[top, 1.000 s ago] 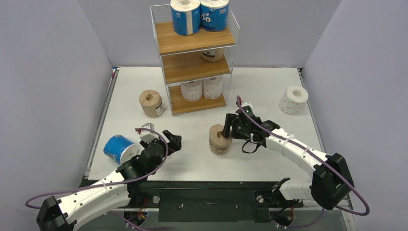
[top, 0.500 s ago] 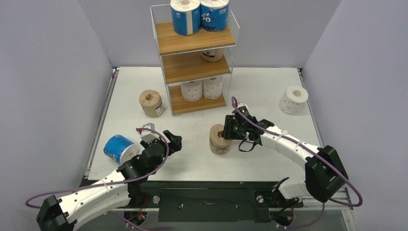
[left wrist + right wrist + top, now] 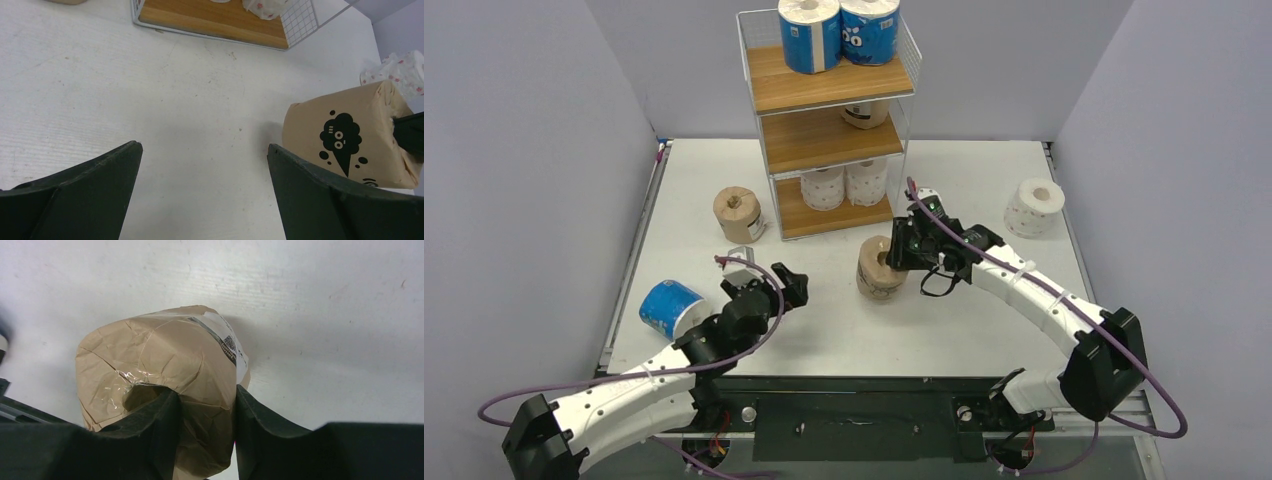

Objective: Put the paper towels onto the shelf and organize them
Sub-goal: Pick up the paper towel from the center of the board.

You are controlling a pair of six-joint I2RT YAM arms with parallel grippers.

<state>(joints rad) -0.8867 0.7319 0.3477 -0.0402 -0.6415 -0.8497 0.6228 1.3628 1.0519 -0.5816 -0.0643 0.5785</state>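
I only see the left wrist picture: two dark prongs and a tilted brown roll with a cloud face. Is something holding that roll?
Observer: Yes. The right gripper pinches the brown roll by its wall, one finger in the core and one outside.
Visitor: I see just the shelf's bottom board. Anything higher up?
Observer: Two blue rolls stand on the shelf's top board.
Visitor: Any loose rolls behind my camera?
Observer: One more blue roll sits beside the left arm.
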